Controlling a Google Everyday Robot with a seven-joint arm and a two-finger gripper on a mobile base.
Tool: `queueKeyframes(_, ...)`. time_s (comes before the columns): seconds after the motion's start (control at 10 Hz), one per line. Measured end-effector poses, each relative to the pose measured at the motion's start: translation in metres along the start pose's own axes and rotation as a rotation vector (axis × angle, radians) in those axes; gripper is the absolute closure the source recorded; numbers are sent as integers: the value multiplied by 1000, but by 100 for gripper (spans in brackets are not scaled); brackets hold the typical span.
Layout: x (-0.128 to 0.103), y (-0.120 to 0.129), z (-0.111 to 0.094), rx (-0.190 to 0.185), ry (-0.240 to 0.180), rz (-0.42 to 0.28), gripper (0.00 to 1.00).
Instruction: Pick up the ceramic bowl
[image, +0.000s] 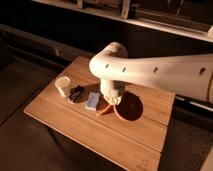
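The ceramic bowl is a round, shallow red-orange bowl with a darker red inside, over the right half of the wooden table. My white arm reaches in from the right and bends down over it. My gripper hangs at the bowl's left rim, largely hidden by the wrist. A small white cup stands at the table's left end, well away from the gripper.
A dark object and a blue-grey packet lie between the cup and the bowl. A thin orange item lies by the bowl's left edge. Shelving runs along the back wall. Dark floor surrounds the table.
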Motion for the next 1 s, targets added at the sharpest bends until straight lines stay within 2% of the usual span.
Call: queueKeyframes(1.0,5,-2,1,-22,-14,-45,100)
